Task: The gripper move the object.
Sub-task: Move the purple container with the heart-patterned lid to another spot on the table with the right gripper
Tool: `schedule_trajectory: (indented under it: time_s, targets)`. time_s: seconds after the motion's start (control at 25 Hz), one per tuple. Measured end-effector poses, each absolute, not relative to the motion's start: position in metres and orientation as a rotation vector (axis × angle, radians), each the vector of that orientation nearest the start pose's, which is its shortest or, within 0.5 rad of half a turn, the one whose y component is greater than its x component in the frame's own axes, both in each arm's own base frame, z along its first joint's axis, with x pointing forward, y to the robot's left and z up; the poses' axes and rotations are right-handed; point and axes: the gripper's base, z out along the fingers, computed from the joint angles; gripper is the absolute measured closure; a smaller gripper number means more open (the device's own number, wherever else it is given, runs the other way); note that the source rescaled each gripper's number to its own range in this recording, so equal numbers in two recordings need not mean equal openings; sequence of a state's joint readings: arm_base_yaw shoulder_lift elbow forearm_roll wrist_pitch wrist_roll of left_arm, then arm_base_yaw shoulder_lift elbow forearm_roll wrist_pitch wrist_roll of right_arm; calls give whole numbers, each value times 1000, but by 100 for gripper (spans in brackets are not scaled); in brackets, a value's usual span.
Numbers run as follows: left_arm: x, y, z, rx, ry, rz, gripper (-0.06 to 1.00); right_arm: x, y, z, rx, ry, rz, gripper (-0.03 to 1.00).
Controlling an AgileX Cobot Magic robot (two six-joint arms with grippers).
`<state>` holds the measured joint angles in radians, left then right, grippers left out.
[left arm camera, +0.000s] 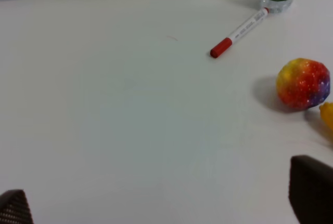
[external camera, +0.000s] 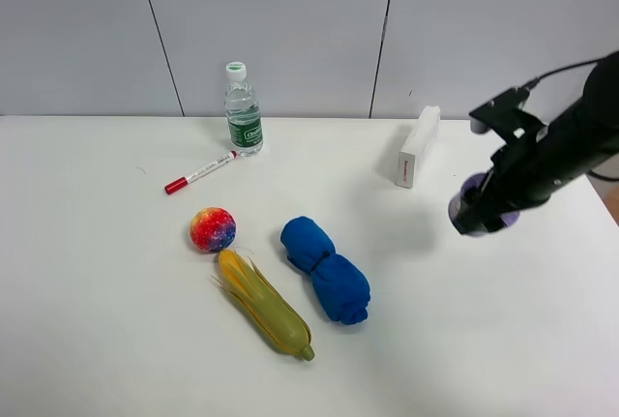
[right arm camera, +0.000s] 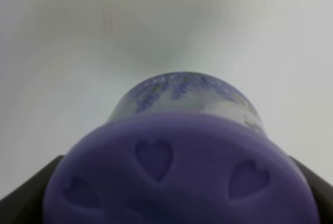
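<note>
Your right gripper (external camera: 481, 212) is pinching the container (right arm camera: 182, 182), jaws on either side of its lid. It sits in that hand, near the box (external camera: 418, 146), on the side away from the bottle (external camera: 244, 112). Your left gripper (left arm camera: 166, 206) is spread, well apart.

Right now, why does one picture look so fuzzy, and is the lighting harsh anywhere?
Right wrist view: the small lavender plastic container with a heart-dimpled lid fills the frame and looks soft, probably too close. Left wrist view: fairly sharp; the rainbow-coloured ball casts a soft shadow. Exterior high view: even light, faint shadow by the blue rolled cloth, no glare.
</note>
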<state>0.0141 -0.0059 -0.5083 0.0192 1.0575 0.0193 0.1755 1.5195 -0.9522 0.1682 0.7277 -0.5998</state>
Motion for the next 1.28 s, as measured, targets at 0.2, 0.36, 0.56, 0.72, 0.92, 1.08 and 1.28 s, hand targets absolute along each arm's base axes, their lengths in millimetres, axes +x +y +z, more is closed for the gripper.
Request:
schedule_trajectory:
  time_s: [0.2, 0.36, 0.56, 0.72, 0.92, 1.08, 1.28]
  targets:
    - [-7, 1, 280, 4, 2027, 44, -6, 313, 90, 246, -1001, 2542, 102, 97]
    - [-7, 1, 280, 4, 2027, 44, -6, 341, 125, 240, -1095, 2510, 133, 97]
    - [-7, 1, 280, 4, 2027, 44, -6, 379, 187, 199, -1245, 2484, 167, 97]
    - [-7, 1, 280, 4, 2027, 44, -6, 397, 230, 175, -1298, 2442, 189, 97]
    - [-7, 1, 280, 4, 2027, 44, -6, 404, 275, 161, -1366, 2369, 213, 97]
    - [-7, 1, 280, 4, 2027, 44, -6, 401, 293, 147, -1415, 2373, 231, 97]
    - [-7, 1, 280, 4, 2027, 44, -6, 399, 299, 133, -1444, 2402, 234, 97]
